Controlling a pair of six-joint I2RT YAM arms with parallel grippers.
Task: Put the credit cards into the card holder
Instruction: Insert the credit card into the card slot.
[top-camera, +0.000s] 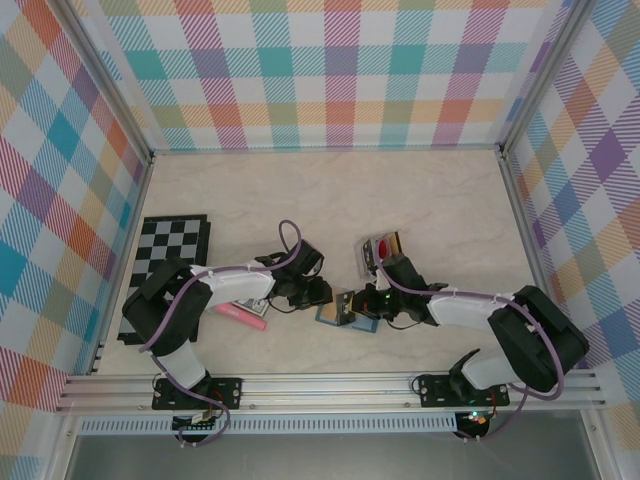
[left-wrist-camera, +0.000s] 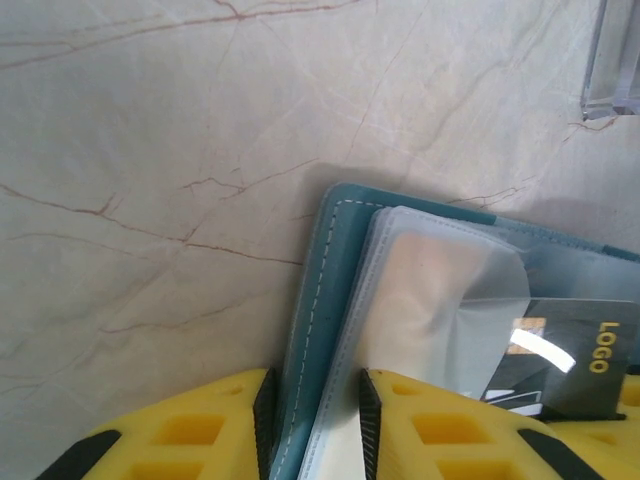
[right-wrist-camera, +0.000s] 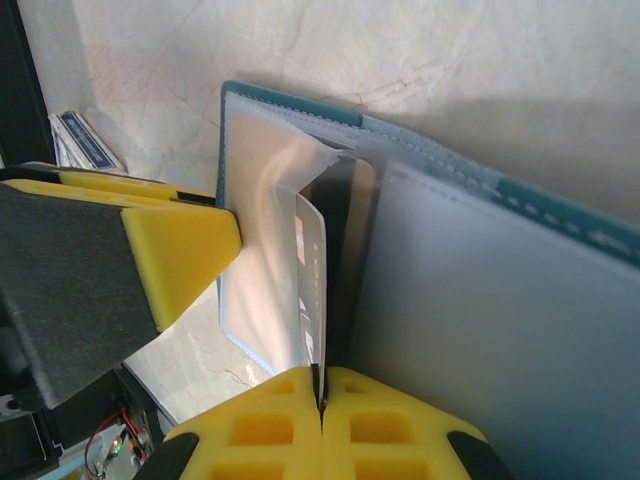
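We see a pale, marble-looking tabletop (top-camera: 420, 200). On its left side lies a black-and-white checkerboard (top-camera: 172, 243). Near the front edge lies a pink stick (top-camera: 245, 316). To the right of it rests the teal card holder (top-camera: 343, 310). A little behind that lie the credit cards (top-camera: 385, 246), fanned out.

Even, diffuse white light from above fills the top view. The pale marble-patterned table surface (top-camera: 430, 200) is bright, with only short, soft shadows close under the two arms (top-camera: 230, 288). In the left wrist view, the clear sleeves of the teal fold-over card holder (left-wrist-camera: 330, 250) carry milky glare. A white streak burns across the black plastic card (left-wrist-camera: 575, 375), and the left gripper (left-wrist-camera: 315, 415) at the bottom edge is out of focus. In the right wrist view, a broad soft shadow lies on the surface beyond the card holder, and the right gripper (right-wrist-camera: 322, 400) is blurred.
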